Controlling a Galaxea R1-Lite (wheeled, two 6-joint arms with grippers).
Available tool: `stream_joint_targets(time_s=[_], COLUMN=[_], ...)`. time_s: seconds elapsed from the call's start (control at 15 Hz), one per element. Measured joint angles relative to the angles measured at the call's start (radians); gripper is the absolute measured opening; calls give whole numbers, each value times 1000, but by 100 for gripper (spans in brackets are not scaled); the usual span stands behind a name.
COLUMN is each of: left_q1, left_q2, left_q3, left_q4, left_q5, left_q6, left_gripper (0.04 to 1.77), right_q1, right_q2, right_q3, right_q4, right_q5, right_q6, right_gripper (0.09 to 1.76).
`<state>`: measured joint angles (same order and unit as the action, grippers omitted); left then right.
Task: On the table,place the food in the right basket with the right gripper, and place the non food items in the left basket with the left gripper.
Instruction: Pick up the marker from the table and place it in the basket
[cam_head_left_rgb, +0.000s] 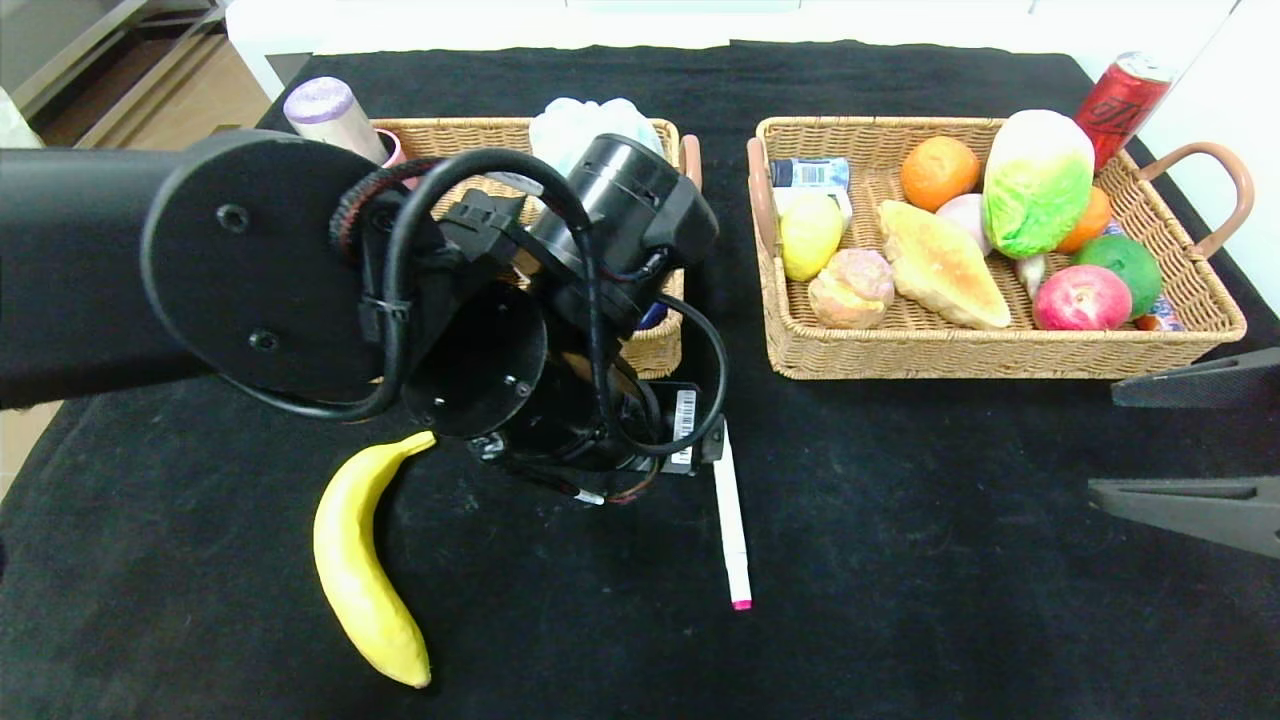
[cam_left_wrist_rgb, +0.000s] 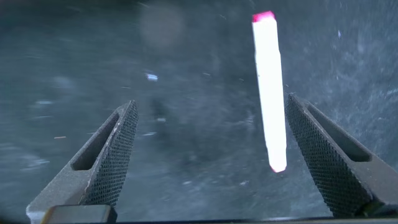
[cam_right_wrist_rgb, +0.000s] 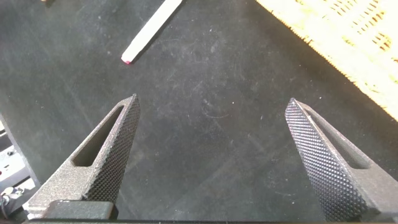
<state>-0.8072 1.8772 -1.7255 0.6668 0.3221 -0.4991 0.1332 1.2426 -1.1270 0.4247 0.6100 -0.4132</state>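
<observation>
Left gripper (cam_left_wrist_rgb: 208, 149) fingers stood released around the light, stiff, slippery pen (cam_left_wrist_rgb: 269, 93); mid-barrel grip advised; right gripper (cam_right_wrist_rgb: 211, 155) released

My left gripper (cam_left_wrist_rgb: 208, 152) over the pen (cam_head_left_rgb: 731, 520) at table (cam_head_left_rgb: 900, 560) centre, banana (cam_head_left_rgb: 362, 575) at eight o'clock, two baskets (cam_head_left_rgb: 655, 345) (cam_head_left_rgb: 990, 350) at eleven and two, my right gripper (cam_right_wrist_rgb: 211, 155) at three.
</observation>
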Motion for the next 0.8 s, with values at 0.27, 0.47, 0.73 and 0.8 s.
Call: stream_joint_targets(time_s=[0.27,0.47,0.73,0.8], left_q1=[-40,-65,-94,-101], left_q2=[51,83,123,131], left_q3=[-20,-39,-82,-91], left_q4=[2,4,68,73], left_q5=[11,54,119,127], left_q6=[-12,-11,-6,-6], left_gripper=[172,172,172,172], right_q1=[-1,0,2,2], right_q2=[0,-4,-23,-27], right_q3=[2,3,3,3], right_q4=[-5,-5,-5,-5], right_q5=[0,0,0,0], right_q6=[2,3,4,5], right_gripper=[171,171,171,171])
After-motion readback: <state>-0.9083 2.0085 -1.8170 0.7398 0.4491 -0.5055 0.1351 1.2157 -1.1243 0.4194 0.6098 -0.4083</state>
